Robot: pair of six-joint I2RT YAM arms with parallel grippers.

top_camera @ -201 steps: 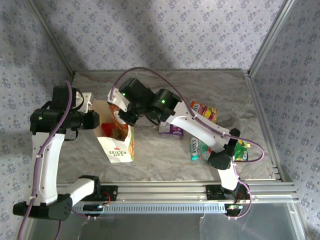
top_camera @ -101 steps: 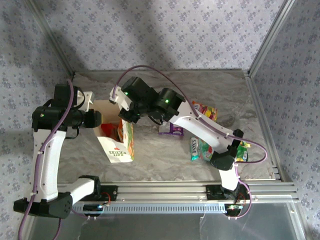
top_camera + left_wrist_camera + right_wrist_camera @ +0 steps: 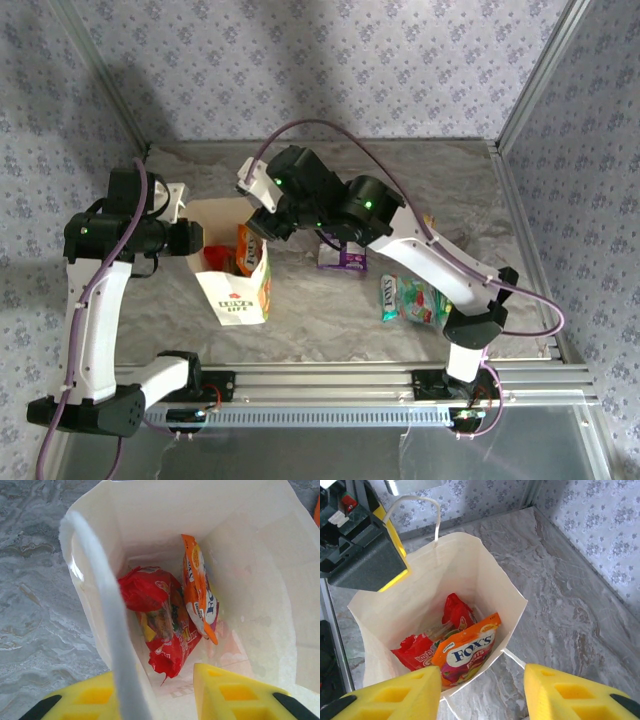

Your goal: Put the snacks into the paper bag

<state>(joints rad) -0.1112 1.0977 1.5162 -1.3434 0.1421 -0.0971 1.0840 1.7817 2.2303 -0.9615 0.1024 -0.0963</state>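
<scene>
The white paper bag point(image 3: 232, 296) stands open at the table's left. A red snack point(image 3: 160, 625) and an orange Fox's snack point(image 3: 465, 652) lie inside it, the orange one leaning on the right wall. My left gripper point(image 3: 155, 700) is open and straddles the bag's left wall and cord handle point(image 3: 107, 610), one finger outside and one inside. My right gripper point(image 3: 482, 695) hangs open just above the bag's mouth, nothing between its fingers. A purple snack point(image 3: 343, 258) and a teal-green snack point(image 3: 408, 300) lie on the table to the right.
The marble-look tabletop point(image 3: 330, 310) is walled by patterned panels at the back and sides. An aluminium rail point(image 3: 340, 380) runs along the near edge. My right arm point(image 3: 420, 250) stretches over the loose packets.
My right gripper opened and let the orange packet drop into the bag, then drew back up and to the right. The left gripper's jaws widened slightly on the bag wall.
</scene>
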